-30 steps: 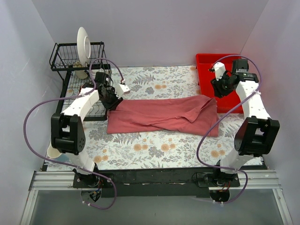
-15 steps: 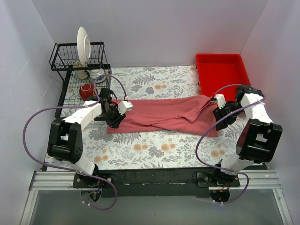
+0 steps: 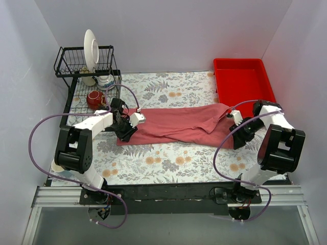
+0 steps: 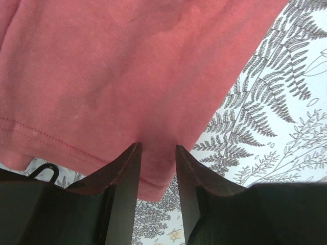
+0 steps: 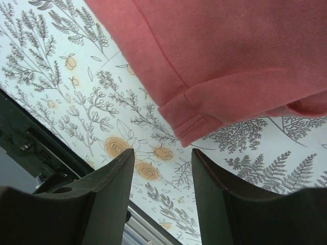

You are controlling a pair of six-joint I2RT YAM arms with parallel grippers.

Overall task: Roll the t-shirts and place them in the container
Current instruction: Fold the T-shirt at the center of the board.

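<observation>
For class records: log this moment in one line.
salmon-pink cloth t-shirt: folded, flat | left gripper: open over hem | right gripper: open near corner

Plain pale walls [image 3: 168,35] close the scene in on three sides (back, left and right) under soft, even light with no hard shadows. The table [image 3: 168,163] is covered in a white print of grey ferns and orange flowers. A black wire rack [image 3: 76,64] stands at its far left corner, with a white plate [image 3: 91,48] upright in it and a red mug [image 3: 94,98] on the lower tier. A red tray [image 3: 240,76] sits far right. A metal rail [image 3: 56,196] runs along the near edge.
</observation>
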